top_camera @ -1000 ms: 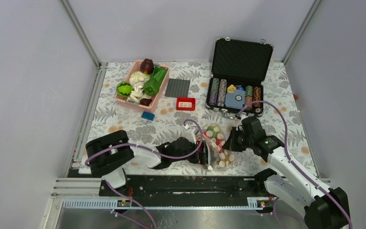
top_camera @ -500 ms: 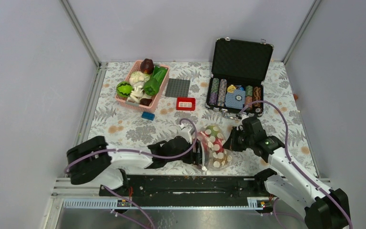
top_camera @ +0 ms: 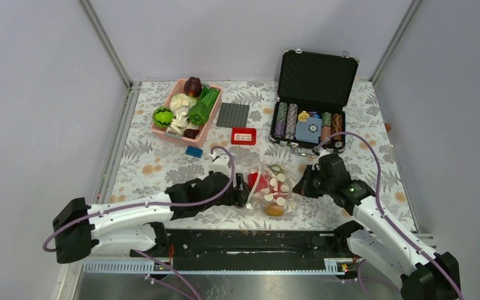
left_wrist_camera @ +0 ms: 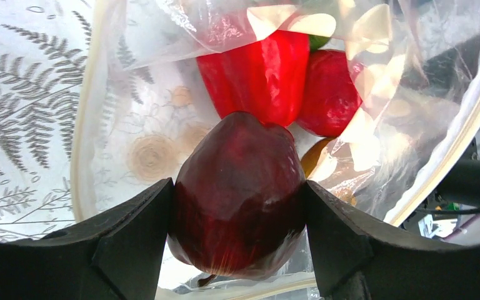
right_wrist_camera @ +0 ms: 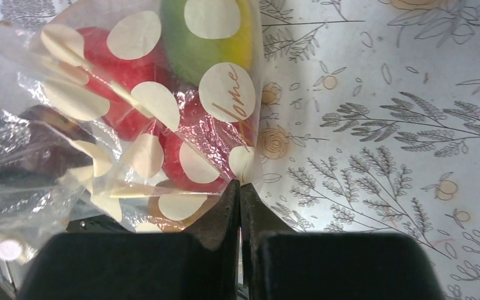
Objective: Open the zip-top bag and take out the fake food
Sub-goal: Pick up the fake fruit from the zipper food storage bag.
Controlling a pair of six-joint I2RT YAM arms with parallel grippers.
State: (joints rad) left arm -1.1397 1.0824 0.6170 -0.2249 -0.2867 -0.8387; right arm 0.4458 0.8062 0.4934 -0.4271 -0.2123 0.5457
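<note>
The left gripper [top_camera: 242, 189] clamps a dark red apple [left_wrist_camera: 240, 181] inside the mouth of the dotted bag [top_camera: 276, 187], which lies just in front of the chip case [top_camera: 309, 122] with its long axis parallel to the case's front and its mouth facing left, so I'd pull straight out leftward while the right gripper [right_wrist_camera: 240, 194], pinched tight on the bag's far edge, anchors it.

Table [top_camera: 162, 172] under the left gripper [top_camera: 246, 190] and right gripper [top_camera: 297, 187]: white cloth, grey fern print, orange blossoms. Ahead of them, a plain lilac-grey back wall [top_camera: 244, 37], with the same walls out to either side. Aluminium post [top_camera: 105, 42] at each far corner. Light flat, even.
</note>
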